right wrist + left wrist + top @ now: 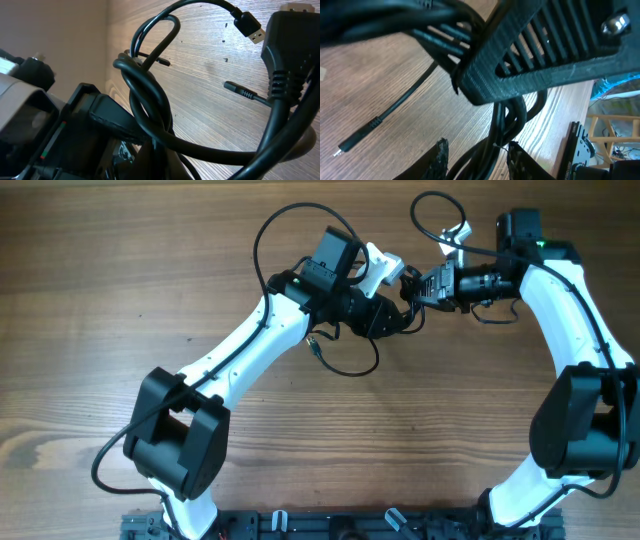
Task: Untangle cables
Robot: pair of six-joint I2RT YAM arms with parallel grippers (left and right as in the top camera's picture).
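The cables (408, 302) are a black tangle held between my two grippers at the table's far middle. My left gripper (402, 312) reaches in from the left, my right gripper (420, 286) from the right. In the left wrist view the bundle (492, 145) runs between the left gripper's (477, 161) fingers, nearer the left one. A loose jack plug (350, 143) hangs above the wood. In the right wrist view the cables form a knot (145, 85), and strands drop into the right gripper's (162, 165) shut jaws. A USB plug (253, 31) and a thin jack (240, 90) hang free.
One slack loop (352, 366) lies on the wood below the left gripper, and another loop (432, 208) arches up off the right arm near the far edge. A ribbed black housing (545, 55) fills the top of the left wrist view. A black rail (350, 525) runs along the near edge.
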